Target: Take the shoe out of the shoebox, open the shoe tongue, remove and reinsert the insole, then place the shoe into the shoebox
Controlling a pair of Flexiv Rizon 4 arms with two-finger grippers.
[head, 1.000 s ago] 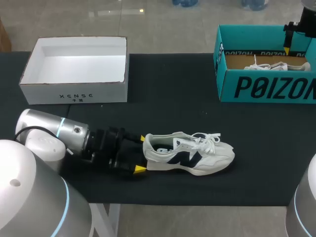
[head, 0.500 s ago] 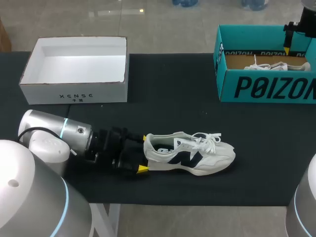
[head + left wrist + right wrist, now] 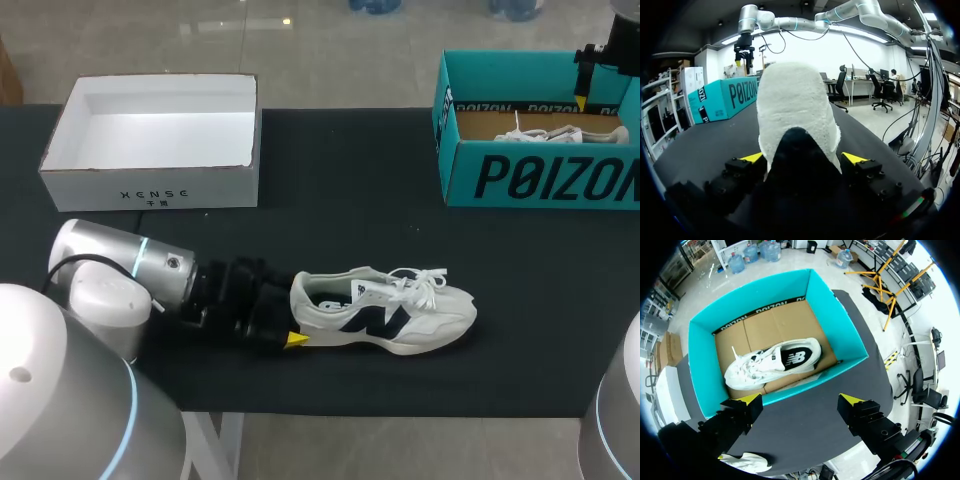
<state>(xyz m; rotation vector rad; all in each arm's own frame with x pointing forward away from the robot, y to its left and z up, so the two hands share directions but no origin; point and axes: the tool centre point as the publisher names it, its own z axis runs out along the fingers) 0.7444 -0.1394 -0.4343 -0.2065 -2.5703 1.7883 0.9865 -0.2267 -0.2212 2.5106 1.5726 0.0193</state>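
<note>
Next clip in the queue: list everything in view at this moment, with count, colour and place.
white low sneaker with navy logo: 1, white and navy, on its sole on the near middle of the table, toe toward the right.
second white sneaker: 1, white, inside the teal shoebox.
teal cardboard shoebox: 1, teal, far right, open.
white cardboard box: 1, white, far left, open.
black table: 1, black, under everything.
left pincer: 1, black with yellow tips, at the table sneaker's heel.
right pincer: 1, black with yellow tips, open, above the teal shoebox.
</note>
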